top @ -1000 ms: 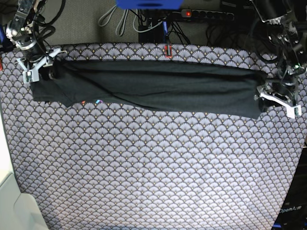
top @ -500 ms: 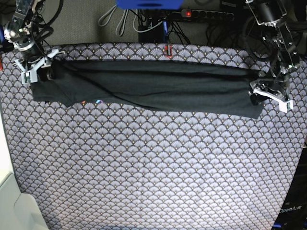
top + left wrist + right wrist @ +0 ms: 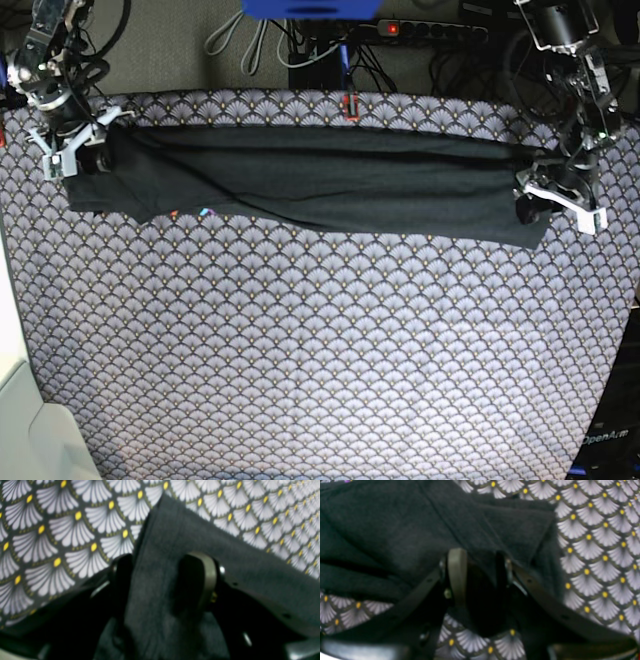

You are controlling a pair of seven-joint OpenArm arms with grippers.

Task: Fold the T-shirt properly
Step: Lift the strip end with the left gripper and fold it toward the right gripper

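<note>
Patterned grey fan-scale cloth [image 3: 320, 350] lies bare across the whole near half of the bench; nothing of the task sits on it there. Beyond it, the T-shirt [image 3: 320, 185] lies as a long dark band across the far part of the cloth, folded lengthwise, with a speck of its coloured print [image 3: 205, 212] showing at the near hem.

Change noted over the last second: I have brought the left gripper [image 3: 553, 198] inward from the bench edge, and the shirt's end on that side has stayed where it was. The right gripper [image 3: 68, 145] has barely moved. In my judgement the band is being taken hold of at both ends ahead of the crosswise fold; that fold is not yet made.

Fingers, left: in the left wrist view the pads [image 3: 192, 585] stand about half apart with a thick ridge of the shirt's fabric between them, not yet clamped.

Fingers, right: in the right wrist view the pads [image 3: 457, 575] are likewise part closed, with dark folded fabric bunched between them; I read this as a grip on the shirt's other end, well above the cloth
</note>
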